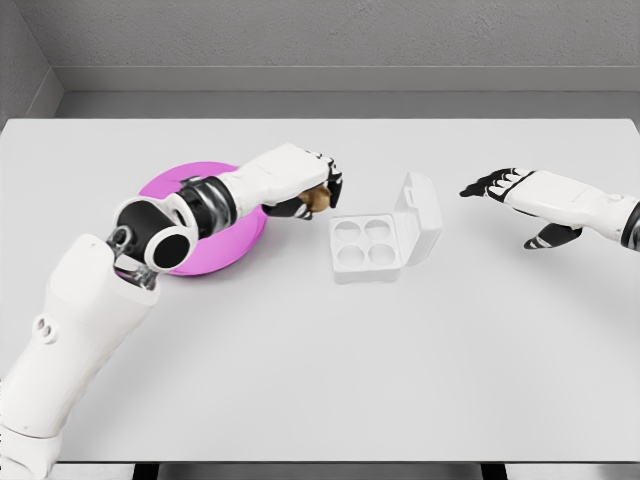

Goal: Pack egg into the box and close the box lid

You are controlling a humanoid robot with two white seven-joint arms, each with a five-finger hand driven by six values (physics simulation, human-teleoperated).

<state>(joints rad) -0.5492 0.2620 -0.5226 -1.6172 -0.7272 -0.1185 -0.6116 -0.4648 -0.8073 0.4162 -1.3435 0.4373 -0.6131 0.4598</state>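
Observation:
A brown egg sits in the curled fingers of my left hand, which hovers just left of the white egg box. The box lies on the table with four round hollows, all bare. Its lid stands up open on the right side. My left arm reaches over a pink plate on the left. My right hand floats to the right of the lid, apart from it, fingers stretched out and holding nothing.
The white table runs out to grey walls behind. The pink plate lies under my left forearm, close to the box's left side.

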